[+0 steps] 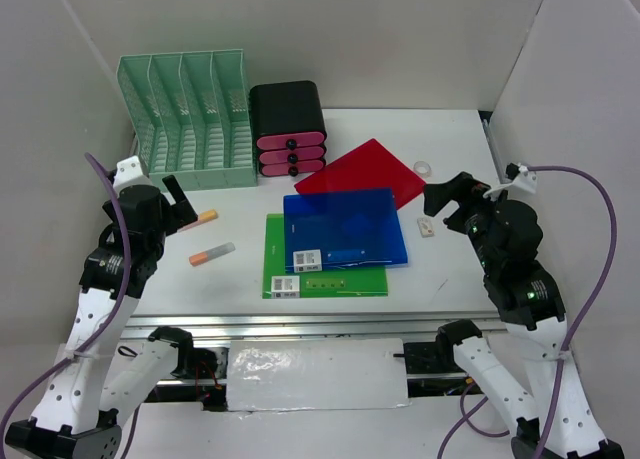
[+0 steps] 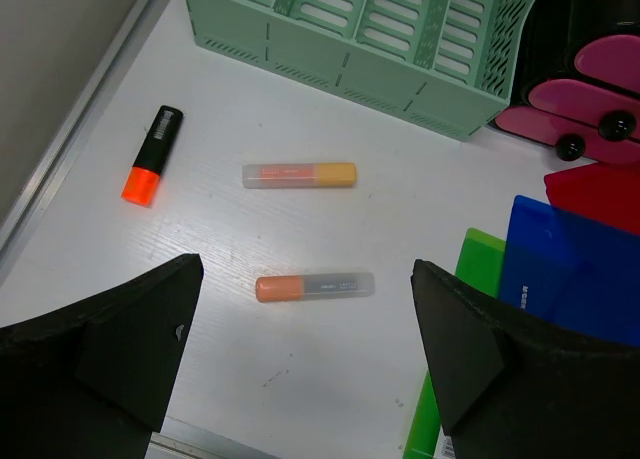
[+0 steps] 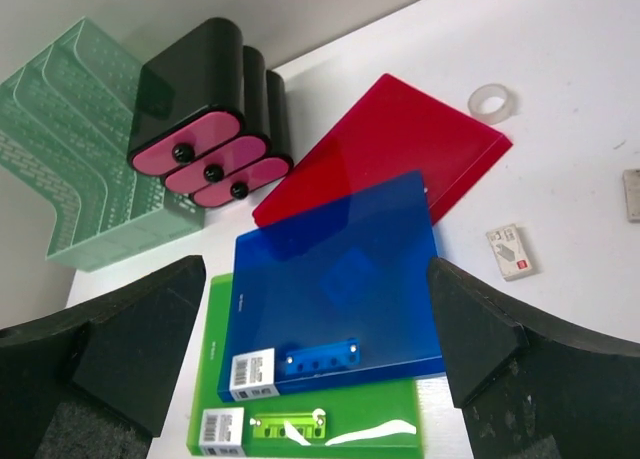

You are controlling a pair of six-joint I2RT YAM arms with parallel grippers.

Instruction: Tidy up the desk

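I hold both arms bent at the elbow and raised off the desk (image 1: 450, 139), the white tabletop that spreads out ahead of my bases, walled at the back and both sides.

My left claw (image 1: 183, 207) hangs over the desk's left part with its fingers spread wide and nothing between them. Below it lie two markers, one with a yellow cap (image 2: 299, 175) and one with an orange cap (image 2: 314, 286). A black-and-orange highlighter (image 2: 152, 154) lies nearer the left wall.

My right claw (image 1: 446, 206) hangs over the right side, also wide open and holding nothing. It tilts toward the stacked folders: the blue folder (image 3: 335, 284) lies over the green one (image 3: 310, 424) and the red one (image 3: 390, 139). A tape ring (image 3: 493, 103) sits just beyond them.
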